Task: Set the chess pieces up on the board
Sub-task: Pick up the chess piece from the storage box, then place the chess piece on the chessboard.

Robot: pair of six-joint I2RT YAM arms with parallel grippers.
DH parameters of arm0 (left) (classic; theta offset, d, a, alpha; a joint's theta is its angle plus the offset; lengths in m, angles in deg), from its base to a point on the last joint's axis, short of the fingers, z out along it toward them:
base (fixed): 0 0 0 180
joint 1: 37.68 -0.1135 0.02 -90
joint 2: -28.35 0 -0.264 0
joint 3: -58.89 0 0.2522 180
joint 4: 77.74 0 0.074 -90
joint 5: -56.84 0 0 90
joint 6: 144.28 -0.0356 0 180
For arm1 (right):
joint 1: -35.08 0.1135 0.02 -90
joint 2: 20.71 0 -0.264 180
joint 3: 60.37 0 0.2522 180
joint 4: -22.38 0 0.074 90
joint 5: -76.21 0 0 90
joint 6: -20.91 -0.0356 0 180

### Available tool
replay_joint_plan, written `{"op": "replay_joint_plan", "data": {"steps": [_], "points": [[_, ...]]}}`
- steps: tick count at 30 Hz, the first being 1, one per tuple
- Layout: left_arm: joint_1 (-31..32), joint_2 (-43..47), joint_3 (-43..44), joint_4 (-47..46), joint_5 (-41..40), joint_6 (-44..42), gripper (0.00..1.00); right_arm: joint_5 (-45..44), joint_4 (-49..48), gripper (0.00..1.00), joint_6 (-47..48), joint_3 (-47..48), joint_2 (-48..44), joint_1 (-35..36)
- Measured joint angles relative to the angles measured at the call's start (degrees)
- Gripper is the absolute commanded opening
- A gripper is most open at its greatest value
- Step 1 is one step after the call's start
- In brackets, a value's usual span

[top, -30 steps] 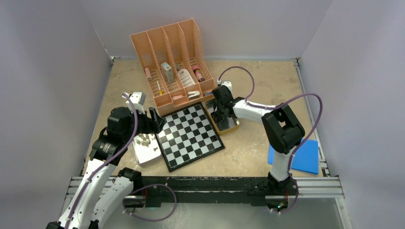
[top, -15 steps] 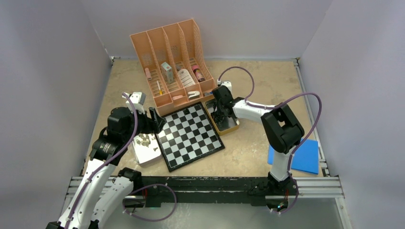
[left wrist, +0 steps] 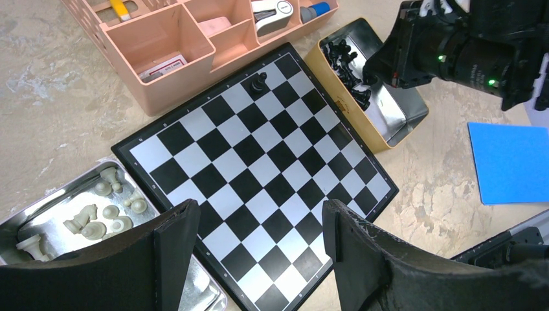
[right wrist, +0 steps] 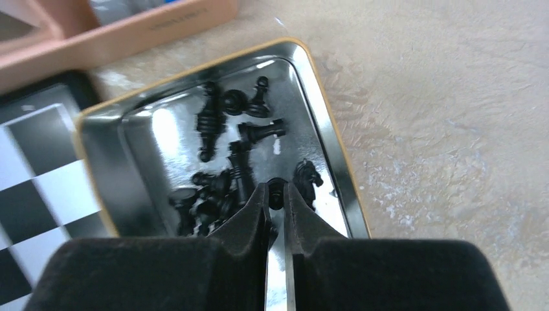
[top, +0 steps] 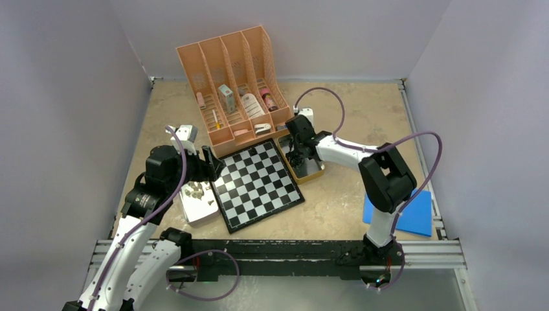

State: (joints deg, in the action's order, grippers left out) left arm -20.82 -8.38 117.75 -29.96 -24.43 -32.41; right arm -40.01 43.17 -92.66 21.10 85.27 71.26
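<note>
The board (top: 257, 184) (left wrist: 259, 168) lies at the table's middle with one black piece (left wrist: 257, 83) standing near its far edge. More black chess pieces (right wrist: 226, 162) (left wrist: 343, 55) lie in a gold-rimmed tin (right wrist: 324, 116) (top: 309, 173) to the board's right. My right gripper (right wrist: 276, 189) (top: 298, 157) reaches into that tin, shut on a small black piece (right wrist: 276, 193) at its fingertips. Beige pieces (left wrist: 97, 214) (top: 194, 190) lie in a silver tray (left wrist: 39, 207) left of the board. My left gripper (left wrist: 259, 217) (top: 213, 165) hovers open over the board's left side, holding nothing.
A peach divided organizer (top: 236, 84) (left wrist: 168, 39) with small bottles and boxes stands just behind the board. A blue sheet (top: 409, 214) (left wrist: 511, 162) lies at the near right. Walls close the table on three sides.
My right gripper's jaws have closed onto a black piece in the tin, and the right arm's elbow has shifted slightly. The left arm has not moved.
</note>
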Motion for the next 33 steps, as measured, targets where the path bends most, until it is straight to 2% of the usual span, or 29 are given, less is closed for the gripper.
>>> {"op": "replay_joint_plan", "data": {"steps": [11,18,25,33], "points": [[0.0,0.1,0.0,0.0,0.0,0.0,0.69,-0.1,1.6,0.09,0.1,7.7,-3.7,7.0],[0.0,0.1,0.0,0.0,0.0,0.0,0.69,0.9,1.2,0.1,0.0,12.2,2.0,10.6],[0.0,0.0,0.0,0.0,0.0,0.0,0.69,3.3,1.3,0.12,0.0,12.2,7.1,10.7],[0.0,-0.1,0.0,0.0,0.0,0.0,0.69,5.0,1.1,0.14,0.0,12.2,8.5,10.7]]}}
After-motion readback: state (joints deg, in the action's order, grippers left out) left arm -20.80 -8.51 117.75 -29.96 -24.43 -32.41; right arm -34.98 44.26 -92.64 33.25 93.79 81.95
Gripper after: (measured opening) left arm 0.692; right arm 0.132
